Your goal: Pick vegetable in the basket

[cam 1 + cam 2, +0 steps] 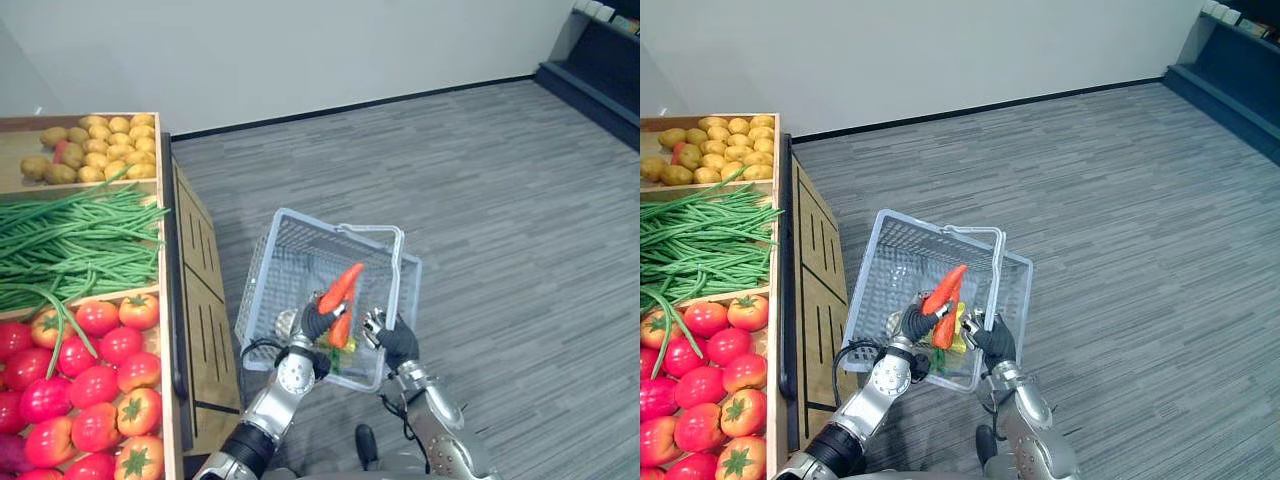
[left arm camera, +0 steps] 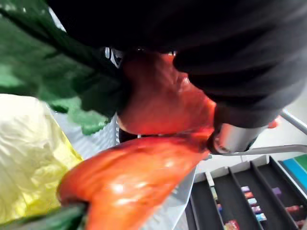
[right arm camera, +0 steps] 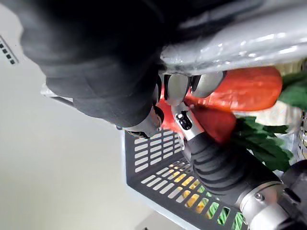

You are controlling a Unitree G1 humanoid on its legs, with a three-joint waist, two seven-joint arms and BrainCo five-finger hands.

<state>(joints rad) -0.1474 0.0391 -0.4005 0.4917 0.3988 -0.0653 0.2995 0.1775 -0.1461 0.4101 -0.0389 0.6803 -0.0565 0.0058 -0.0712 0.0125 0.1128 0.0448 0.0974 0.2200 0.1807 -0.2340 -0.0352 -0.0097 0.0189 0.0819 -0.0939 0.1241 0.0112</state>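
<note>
Two orange carrots (image 1: 342, 290) with green tops stick up over the near end of a light grey plastic basket (image 1: 300, 225). My left hand (image 1: 312, 322) is shut on them, its fingers curled round the carrots (image 2: 158, 100). A yellow vegetable (image 2: 29, 158) and green leaves lie in the basket beneath. My right hand (image 1: 392, 338) is at the basket's near right corner, its fingers curled round the silver handle (image 3: 249, 43). The carrots (image 3: 240, 88) show just past that handle, beside my left hand (image 3: 225, 167).
A wooden produce stand (image 1: 170, 300) runs along the left, with potatoes (image 1: 95, 145), green beans (image 1: 75, 245) and tomatoes (image 1: 90, 390) in its bins. The basket hangs over grey plank floor (image 1: 500, 220). A dark shelf (image 1: 600, 70) stands at the far right.
</note>
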